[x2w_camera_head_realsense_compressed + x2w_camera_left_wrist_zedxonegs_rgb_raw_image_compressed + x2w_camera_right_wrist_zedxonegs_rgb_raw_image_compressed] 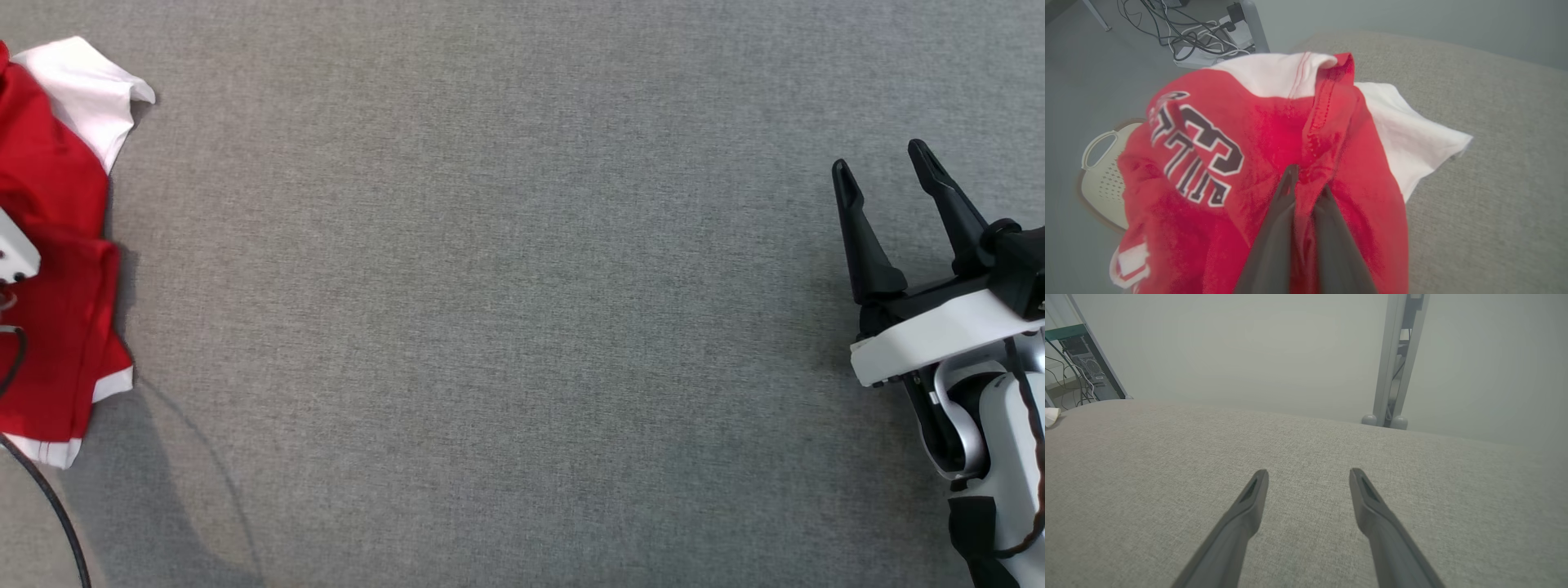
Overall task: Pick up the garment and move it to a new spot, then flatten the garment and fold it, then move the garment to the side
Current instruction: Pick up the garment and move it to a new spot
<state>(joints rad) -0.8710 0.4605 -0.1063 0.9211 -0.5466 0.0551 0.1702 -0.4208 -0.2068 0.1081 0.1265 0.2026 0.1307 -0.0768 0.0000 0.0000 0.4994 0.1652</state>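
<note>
The garment (pixel 57 245), a red shirt with white sleeves and dark lettering, lies bunched at the far left of the grey cloth-covered table (pixel 506 327). In the left wrist view the garment (pixel 1274 134) hangs partly over the table's edge. My left gripper (pixel 1306 183) is shut on a red fold of it near a stitched seam. The left arm's white housing (pixel 12 253) sits over the shirt at the picture's edge. Far to the right, my right gripper (pixel 880 162) is open above bare table, nothing between its fingers; the right wrist view shows the right gripper (pixel 1309 474) the same way.
A pale perforated basket (pixel 1098 171) stands on the floor beside the table's left edge. Cables and a power strip (pixel 1208 36) lie on the floor beyond. A metal post (pixel 1392 375) rises behind the table's far edge. A black cable (pixel 49 498) trails at the lower left.
</note>
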